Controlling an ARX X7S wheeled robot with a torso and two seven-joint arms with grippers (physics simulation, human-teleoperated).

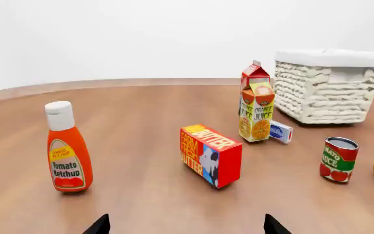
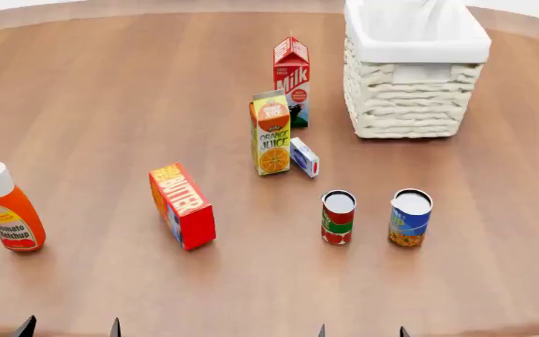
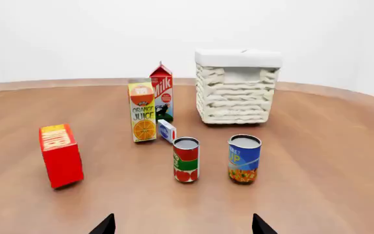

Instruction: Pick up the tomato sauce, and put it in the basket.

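The tomato sauce (image 2: 338,217) is a small can with a red and green label, upright on the wooden table beside a blue and yellow can (image 2: 410,217). It also shows in the right wrist view as the tomato sauce (image 3: 186,159) and in the left wrist view as the tomato sauce (image 1: 338,159). The cream wicker basket (image 2: 410,105) stands at the back right, seen too as the basket (image 3: 235,95) and the basket (image 1: 327,92). My left gripper (image 2: 68,328) and right gripper (image 2: 361,331) sit at the near table edge, both open and empty, well short of the can.
A ketchup bottle (image 2: 9,208) stands at the left. A red butter box (image 2: 182,206) sits in the middle, with an orange juice carton (image 2: 271,133), a milk carton (image 2: 291,81) and a small blue and white box (image 2: 304,156) behind it.
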